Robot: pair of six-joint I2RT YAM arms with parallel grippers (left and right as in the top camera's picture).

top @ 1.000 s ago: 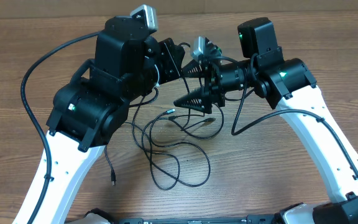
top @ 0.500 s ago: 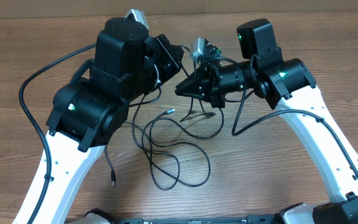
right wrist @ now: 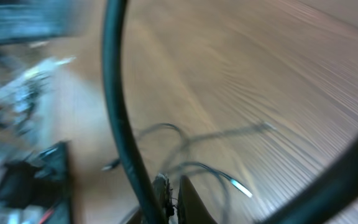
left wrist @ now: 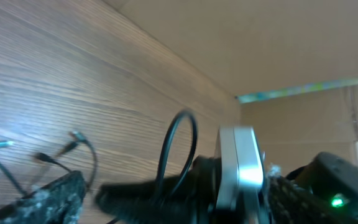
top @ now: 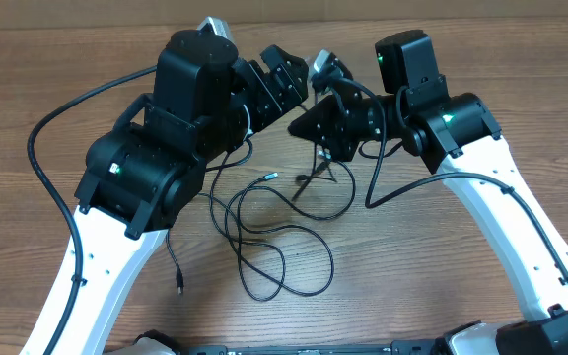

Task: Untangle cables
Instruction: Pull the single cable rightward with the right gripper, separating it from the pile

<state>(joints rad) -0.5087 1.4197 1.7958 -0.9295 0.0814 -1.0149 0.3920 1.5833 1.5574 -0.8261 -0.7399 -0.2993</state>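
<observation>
The cables [top: 264, 232] lie in thin black tangled loops on the wooden table [top: 432, 286], with a metal-tipped plug [top: 271, 176] near the middle and another plug end [top: 179, 288] at the front left. One strand [top: 311, 182] rises from the pile to my right gripper [top: 325, 153], which is shut on it above the table. In the right wrist view the gripper [right wrist: 174, 199] has its fingers pressed together, with a cable [right wrist: 210, 171] curving below. My left gripper [top: 292, 79] is raised just left of the right one, its fingers [left wrist: 51, 196] spread wide and holding nothing.
A thick black arm cable [top: 42, 158] arcs out at the far left. Another arm cable [top: 378, 187] hangs beside the right arm and crosses the right wrist view [right wrist: 120, 124]. A cardboard wall [left wrist: 260, 43] stands at the table's back edge.
My right gripper shut on a strand and drew it back from the pile. My left gripper went from shut to open and swung slightly right.
</observation>
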